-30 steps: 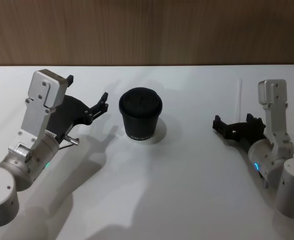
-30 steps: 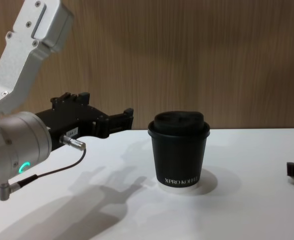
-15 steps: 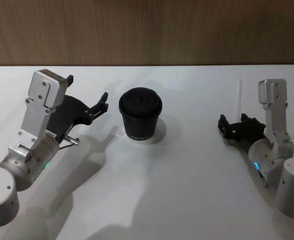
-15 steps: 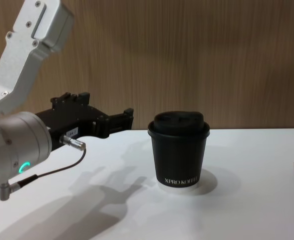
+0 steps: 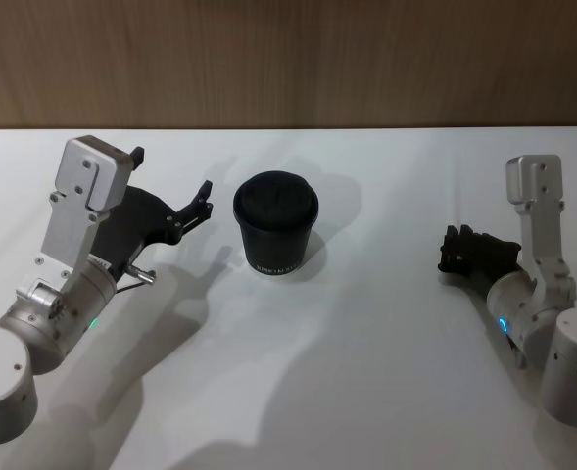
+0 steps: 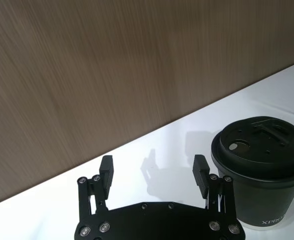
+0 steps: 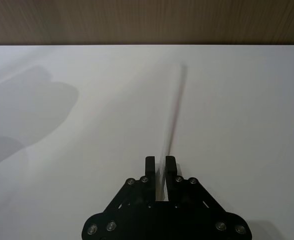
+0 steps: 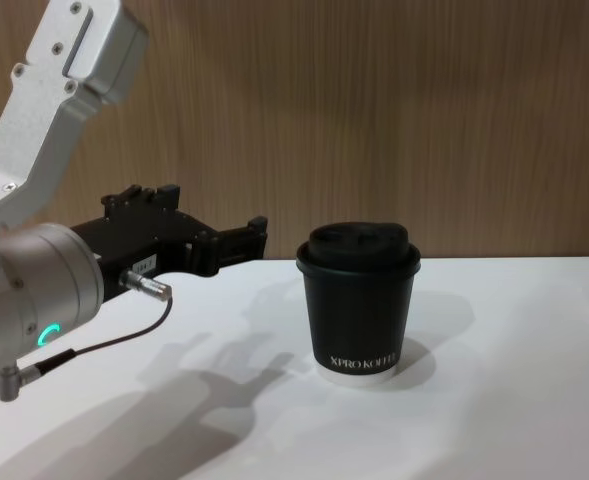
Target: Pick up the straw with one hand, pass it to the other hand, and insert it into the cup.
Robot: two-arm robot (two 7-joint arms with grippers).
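Observation:
The black cup [image 5: 275, 227] with a domed lid stands upright at the middle of the white table; it also shows in the chest view [image 8: 359, 310] and the left wrist view [image 6: 259, 170]. My left gripper [image 5: 173, 174] hovers open just left of the cup [image 6: 152, 164] [image 8: 214, 215], holding nothing. My right gripper [image 5: 453, 251] is low over the table at the right. In the right wrist view its fingers [image 7: 160, 165] are shut on the near end of the white straw [image 7: 172, 120], which runs blurred away from them.
The white table [image 5: 366, 352] has wide free room between the cup and the right gripper. A wooden wall [image 5: 288, 59] runs along its far edge. A thin black cable [image 8: 104, 345] loops under the left wrist.
The right gripper's fingers have closed from wide open onto the straw, and the finger seen in the chest view has drawn back to the right edge. The left arm and cup have not moved.

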